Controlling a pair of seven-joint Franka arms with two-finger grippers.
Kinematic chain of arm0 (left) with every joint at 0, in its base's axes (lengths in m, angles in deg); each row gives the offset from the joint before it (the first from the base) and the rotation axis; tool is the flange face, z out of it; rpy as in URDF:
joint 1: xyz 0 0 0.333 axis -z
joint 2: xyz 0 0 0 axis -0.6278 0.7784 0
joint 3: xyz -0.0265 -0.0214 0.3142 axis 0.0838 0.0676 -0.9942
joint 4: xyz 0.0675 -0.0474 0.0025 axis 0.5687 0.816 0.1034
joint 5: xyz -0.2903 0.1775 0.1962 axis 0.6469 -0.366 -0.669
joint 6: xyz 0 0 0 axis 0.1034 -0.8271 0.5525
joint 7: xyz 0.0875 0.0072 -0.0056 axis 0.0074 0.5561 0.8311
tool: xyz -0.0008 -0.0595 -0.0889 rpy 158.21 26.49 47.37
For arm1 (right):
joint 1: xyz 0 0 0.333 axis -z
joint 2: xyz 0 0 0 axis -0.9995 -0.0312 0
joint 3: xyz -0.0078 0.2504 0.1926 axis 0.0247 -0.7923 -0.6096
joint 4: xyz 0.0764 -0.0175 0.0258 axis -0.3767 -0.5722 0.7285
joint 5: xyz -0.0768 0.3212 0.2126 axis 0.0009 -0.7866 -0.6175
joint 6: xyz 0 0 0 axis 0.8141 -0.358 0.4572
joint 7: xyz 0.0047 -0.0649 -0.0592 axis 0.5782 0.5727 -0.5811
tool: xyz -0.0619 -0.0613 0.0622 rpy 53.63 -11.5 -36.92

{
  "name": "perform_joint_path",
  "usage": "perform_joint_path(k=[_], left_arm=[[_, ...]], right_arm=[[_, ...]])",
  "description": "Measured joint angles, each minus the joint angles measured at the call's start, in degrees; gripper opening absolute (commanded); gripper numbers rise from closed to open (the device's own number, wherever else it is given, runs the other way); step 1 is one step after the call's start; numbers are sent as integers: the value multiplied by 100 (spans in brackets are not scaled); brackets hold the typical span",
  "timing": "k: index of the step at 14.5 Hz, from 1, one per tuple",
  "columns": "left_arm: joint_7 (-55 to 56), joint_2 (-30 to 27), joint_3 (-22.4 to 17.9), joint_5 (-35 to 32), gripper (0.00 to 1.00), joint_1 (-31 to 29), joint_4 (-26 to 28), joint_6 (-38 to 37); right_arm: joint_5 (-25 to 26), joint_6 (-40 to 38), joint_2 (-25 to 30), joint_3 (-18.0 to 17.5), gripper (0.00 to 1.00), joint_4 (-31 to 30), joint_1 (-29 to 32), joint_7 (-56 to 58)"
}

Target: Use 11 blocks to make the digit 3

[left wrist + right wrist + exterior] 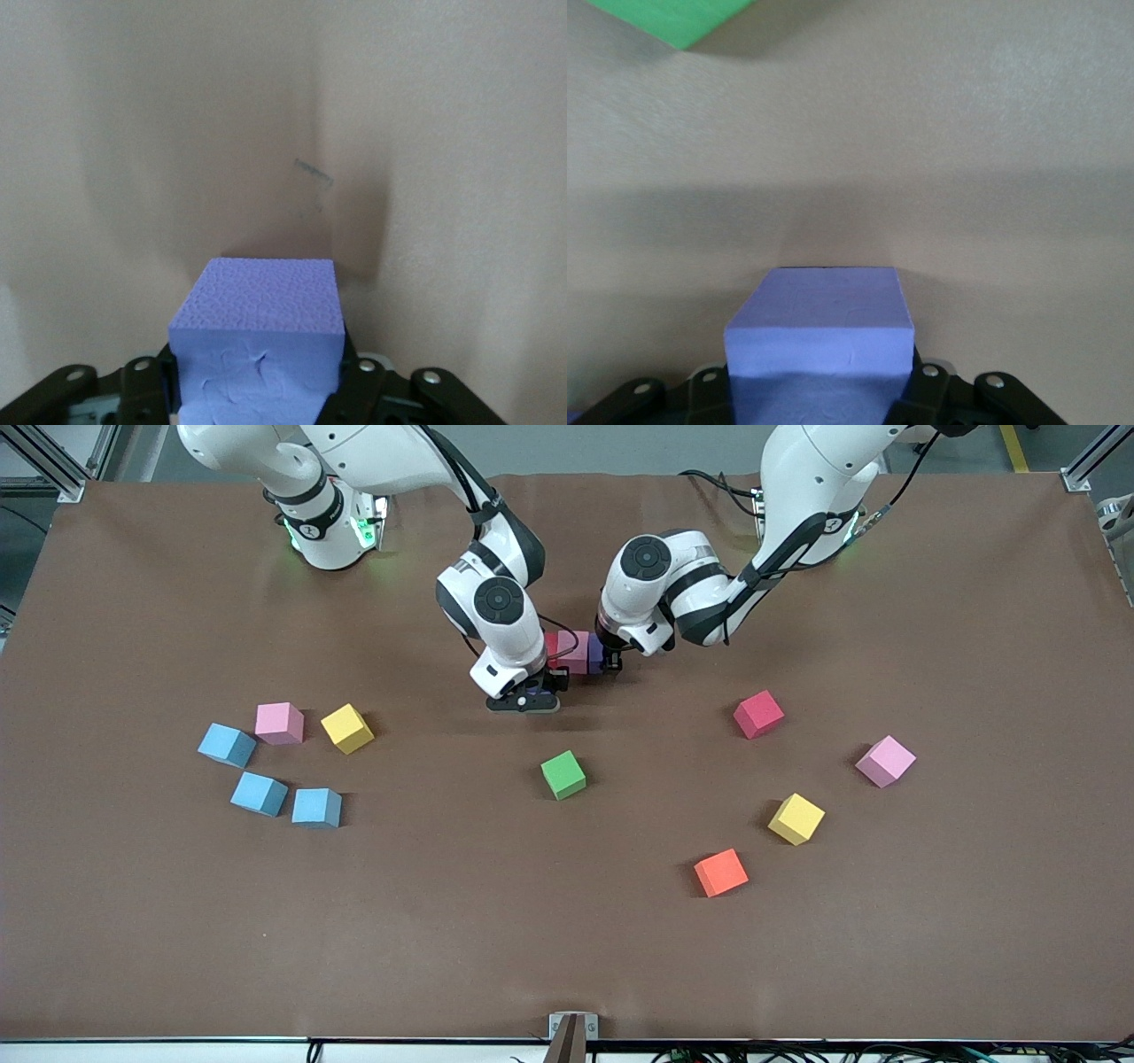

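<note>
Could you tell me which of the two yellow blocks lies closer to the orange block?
The yellow block toward the left arm's end of the table, just beside the orange block. The other yellow block sits by the pink and blue cluster toward the right arm's end.

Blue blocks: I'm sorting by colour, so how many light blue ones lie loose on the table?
3, clustered toward the right arm's end of the table: one beside the pink block, and two nearer the front camera, side by side. The arms may hide others.
</note>
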Motion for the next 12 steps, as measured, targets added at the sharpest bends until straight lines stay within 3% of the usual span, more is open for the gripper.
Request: perform_joint_path(k=[12], left_arm=[[-2, 261, -49, -379, 100, 81, -209, 11]], right_arm=[[-1, -23, 3, 73, 35, 5, -130, -34]])
